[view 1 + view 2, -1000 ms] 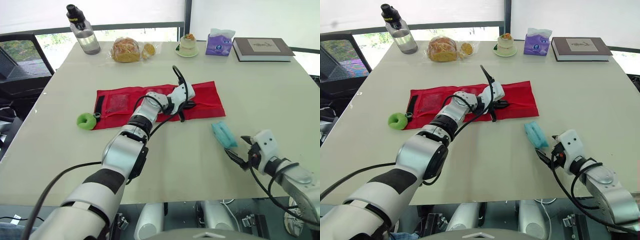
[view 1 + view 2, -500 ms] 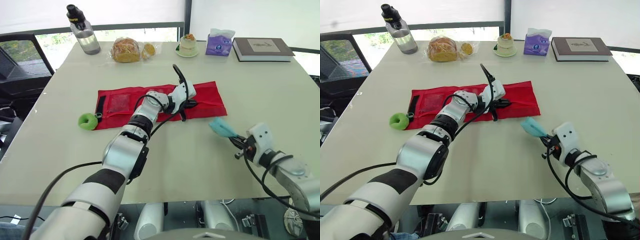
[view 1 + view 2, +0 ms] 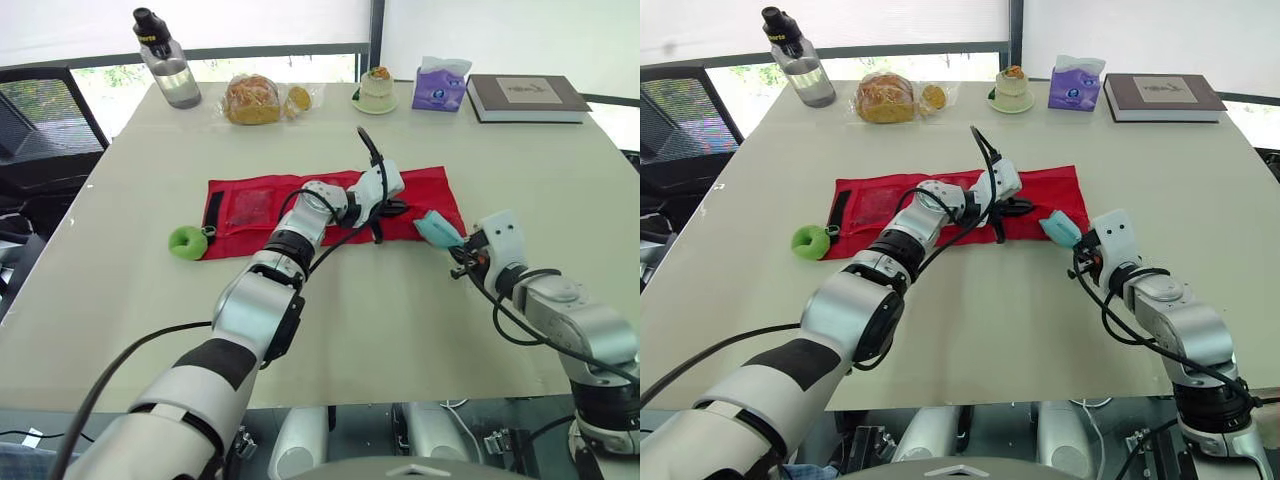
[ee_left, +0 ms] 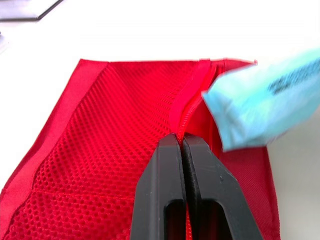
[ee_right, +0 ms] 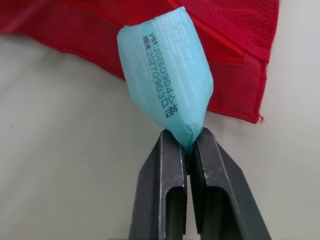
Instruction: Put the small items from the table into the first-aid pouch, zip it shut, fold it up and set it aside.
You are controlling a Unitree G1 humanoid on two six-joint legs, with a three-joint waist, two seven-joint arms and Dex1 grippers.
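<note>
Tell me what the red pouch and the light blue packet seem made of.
The red pouch looks like matte synthetic fabric with a mesh panel; tiny holes and stitched seams show. The light blue packet is probably thin plastic film, slightly glossy; it creases and bears a printed date code.

You can read two rows of dark print on the light blue packet [image 5: 167,80]. One row has the number 20250904. The other row has the number 20270903. Each row starts and ends with small Chinese signs, and those at the start are too fine to make out. The book [image 3: 526,97] has a mark on its cover, but it is too small to read.
</note>
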